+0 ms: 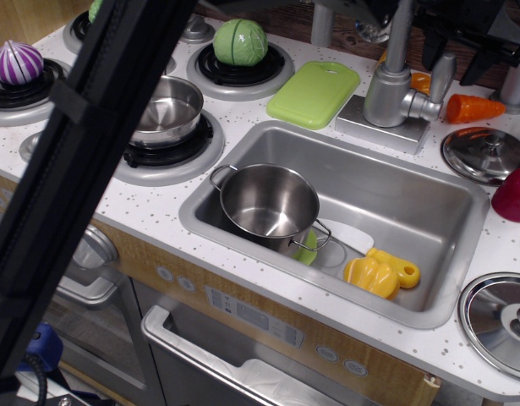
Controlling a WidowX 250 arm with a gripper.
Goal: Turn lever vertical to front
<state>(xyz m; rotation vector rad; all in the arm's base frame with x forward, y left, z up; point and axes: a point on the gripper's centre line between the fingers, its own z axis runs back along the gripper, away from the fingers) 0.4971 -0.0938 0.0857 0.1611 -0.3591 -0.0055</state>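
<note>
The lever [441, 78] is a short silver-grey paddle. It stands upright on the stubby side arm at the right of the silver faucet body [388, 96], behind the sink [462, 211]. My black gripper [453, 56] hangs at the top right edge, just above and behind the lever's top. Its fingers look spread apart and hold nothing. The tall thin spout pipe [400, 34] rises from the faucet body to the left of the gripper. The upper part of the gripper is cut off by the frame edge.
My black arm link [82, 169] crosses the left side diagonally. A steel pot [268, 203] and a yellow pepper [378, 272] lie in the sink. Nearby are a green cutting board [314, 91], a carrot [475, 107], a lid [484, 152] and a pot on the stove [166, 108].
</note>
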